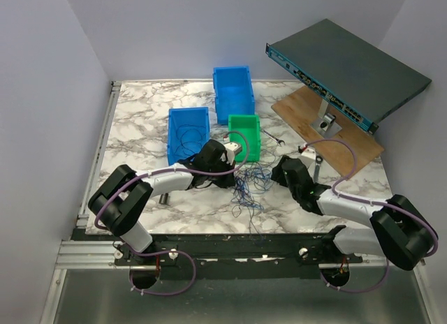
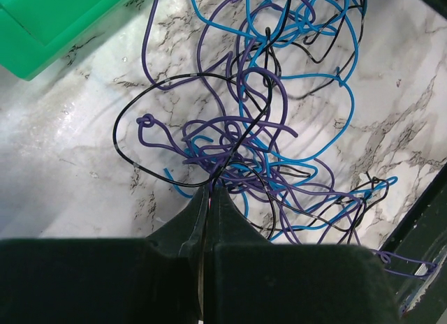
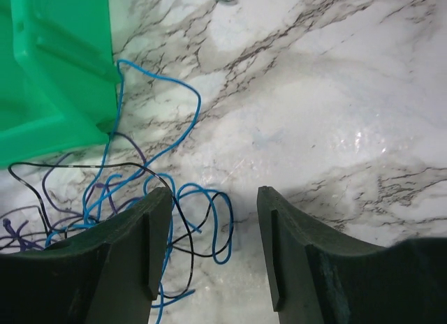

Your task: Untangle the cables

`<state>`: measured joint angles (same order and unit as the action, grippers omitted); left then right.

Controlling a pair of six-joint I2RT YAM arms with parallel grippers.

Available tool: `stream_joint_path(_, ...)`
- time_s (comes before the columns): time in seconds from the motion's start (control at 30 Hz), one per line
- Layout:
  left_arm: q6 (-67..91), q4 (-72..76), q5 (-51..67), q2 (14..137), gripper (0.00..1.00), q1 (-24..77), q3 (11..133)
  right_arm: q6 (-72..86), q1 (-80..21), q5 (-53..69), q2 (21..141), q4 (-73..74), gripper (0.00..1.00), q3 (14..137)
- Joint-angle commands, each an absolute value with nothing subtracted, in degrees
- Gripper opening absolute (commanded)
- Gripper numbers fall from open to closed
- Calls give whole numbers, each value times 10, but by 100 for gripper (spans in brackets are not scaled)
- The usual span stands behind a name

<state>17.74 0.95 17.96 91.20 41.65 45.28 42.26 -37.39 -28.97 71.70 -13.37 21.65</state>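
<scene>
Progress: little to show as done. The cables lay in one snarl on the worktop, just in front of the green bin, between my two arms. No strand lay clear of the heap, as far as I could make out. A thin dark loop seemed to lie inside the nearer blue bin, but it was too small to say whether it was a cable. My judgement: early in the job, with nearly all the separating left to do.

Left fingers: pressed together at the near edge of the knot, pinching the cables where black and purple strands crossed. Which strand exactly, I could not tell.

Right fingers: apart at middling width, holding nothing, low over the worktop at the heap's right side. A blue loop lay on the marble under the gap, and a black strand crossed it.

Look of the cables: very thin and wiry, in blue, purple and black, curled into many overlapping loops. The densest part sat right ahead of the left fingers. Looser blue loops spread outward, one running up beside the green bin's corner.
</scene>
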Motion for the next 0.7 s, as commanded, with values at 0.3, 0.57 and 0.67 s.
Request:
stream_joint_path(0.3, 162, 1, 163, 899, 0, 418, 461, 398, -303, -204, 747, -111, 63, 290)
stream_joint_path(0.57, 162, 1, 162, 898, 0, 419, 460, 341, -285, -163, 873, -91, 61, 379)
stream_joint_path(0.67, 163, 1, 162, 895, 0, 418, 459, 328, -285, -163, 903, -105, 61, 385)
